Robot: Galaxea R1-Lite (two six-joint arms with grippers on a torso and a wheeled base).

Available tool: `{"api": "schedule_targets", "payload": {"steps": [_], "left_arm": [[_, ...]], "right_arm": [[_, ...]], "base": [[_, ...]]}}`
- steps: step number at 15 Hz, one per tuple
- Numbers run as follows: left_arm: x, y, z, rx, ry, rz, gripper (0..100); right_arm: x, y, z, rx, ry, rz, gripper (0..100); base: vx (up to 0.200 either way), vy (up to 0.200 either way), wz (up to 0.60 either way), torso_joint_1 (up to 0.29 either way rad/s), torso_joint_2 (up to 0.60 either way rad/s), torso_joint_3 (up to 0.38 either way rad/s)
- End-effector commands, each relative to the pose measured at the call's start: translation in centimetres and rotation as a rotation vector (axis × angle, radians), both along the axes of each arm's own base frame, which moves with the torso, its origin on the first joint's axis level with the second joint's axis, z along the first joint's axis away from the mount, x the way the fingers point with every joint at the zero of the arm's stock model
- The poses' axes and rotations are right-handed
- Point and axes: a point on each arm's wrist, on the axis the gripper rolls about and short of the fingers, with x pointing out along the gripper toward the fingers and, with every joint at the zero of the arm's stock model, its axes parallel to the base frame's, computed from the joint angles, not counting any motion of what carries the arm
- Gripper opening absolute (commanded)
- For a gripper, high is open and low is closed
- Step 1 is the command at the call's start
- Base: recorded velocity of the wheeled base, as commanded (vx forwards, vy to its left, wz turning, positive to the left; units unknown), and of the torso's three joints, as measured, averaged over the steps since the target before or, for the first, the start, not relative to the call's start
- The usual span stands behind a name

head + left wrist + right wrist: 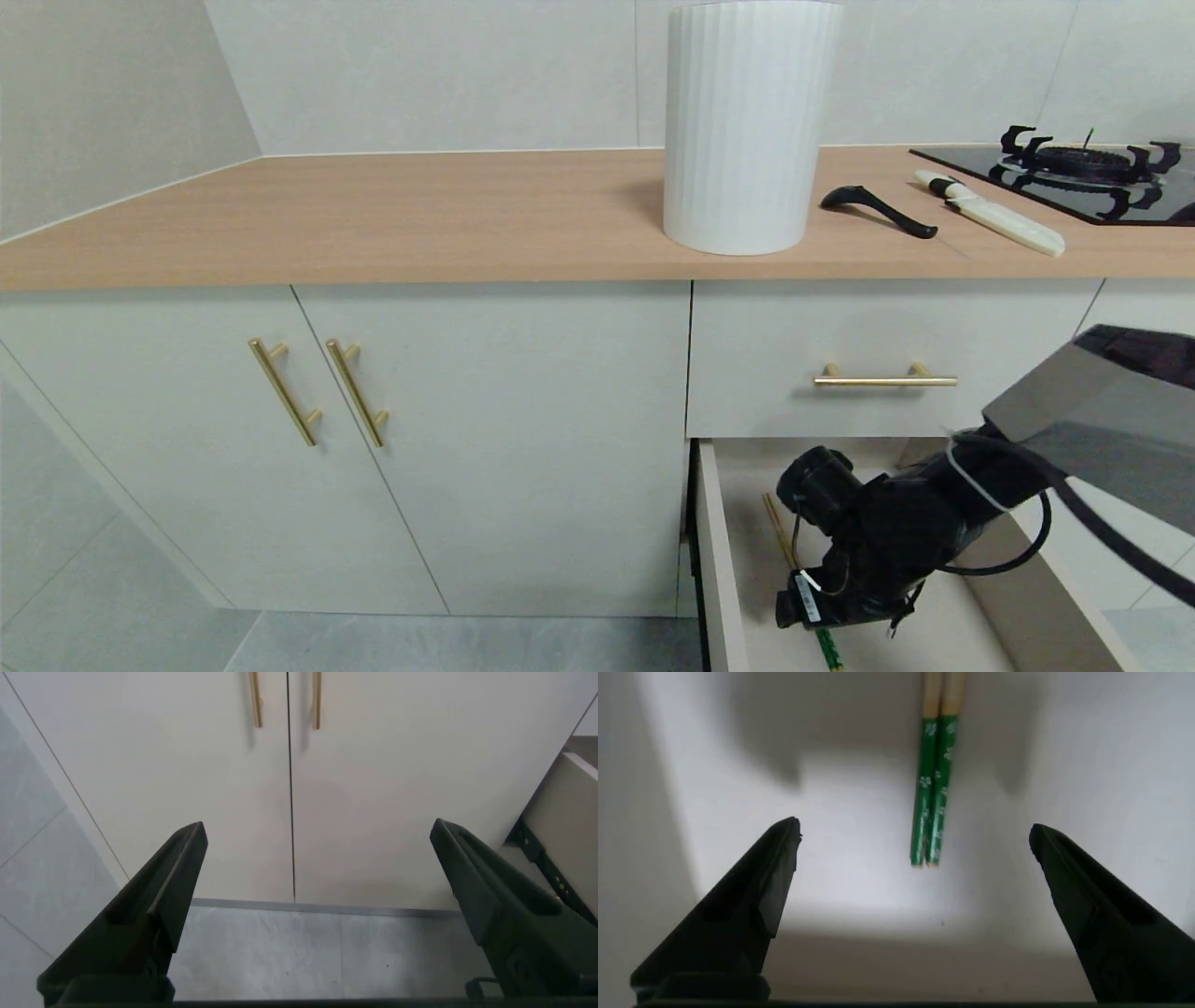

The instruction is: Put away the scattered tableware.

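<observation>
A pair of chopsticks (pixel 932 784) with green patterned ends lies on the floor of the open lower drawer (pixel 724 551); the chopsticks (pixel 782 539) show partly behind my right arm in the head view. My right gripper (pixel 915 905) hangs open just above them with nothing between its fingers. On the wooden counter (pixel 373 219) lie a black-handled utensil (pixel 878 210) and a white knife (pixel 994 213). My left gripper (pixel 313 905) is open and empty, low before the white cabinet doors (pixel 374 784).
A tall ribbed white container (pixel 742 126) stands on the counter. A black gas hob (pixel 1083 177) sits at the far right. The upper drawer (pixel 887 359) above the open one is closed. Grey floor tiles (pixel 327 952) run below the cabinets.
</observation>
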Motion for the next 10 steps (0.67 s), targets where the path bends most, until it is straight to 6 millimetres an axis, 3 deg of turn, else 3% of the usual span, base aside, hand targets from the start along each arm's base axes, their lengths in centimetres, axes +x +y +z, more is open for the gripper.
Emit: {"api": "schedule_targets", "payload": {"steps": [1, 3, 5, 10], "left_arm": [[0.0, 0.0, 0.0, 0.0, 0.0, 0.0, 100], [0.0, 0.0, 0.0, 0.0, 0.001, 0.0, 100], [0.0, 0.0, 0.0, 0.0, 0.0, 0.0, 100], [0.0, 0.0, 0.0, 0.0, 0.0, 0.0, 100]], "right_arm": [[-1.3, -0.9, 5.4, 0.071, -0.125, -0.003, 100], [-2.5, -2.5, 9.9, 0.113, -0.258, -0.025, 100], [-3.4, -3.5, 12.8, 0.125, -0.363, -0.054, 100], [-4.2, -5.7, 16.1, 0.098, -0.499, -0.099, 100]], "base": [[0.0, 0.0, 0.0, 0.0, 0.0, 0.0], [0.0, 0.0, 0.0, 0.0, 0.0, 0.0], [0.0, 0.0, 0.0, 0.0, 0.0, 0.0], [0.0, 0.0, 0.0, 0.0, 0.0, 0.0]]}}
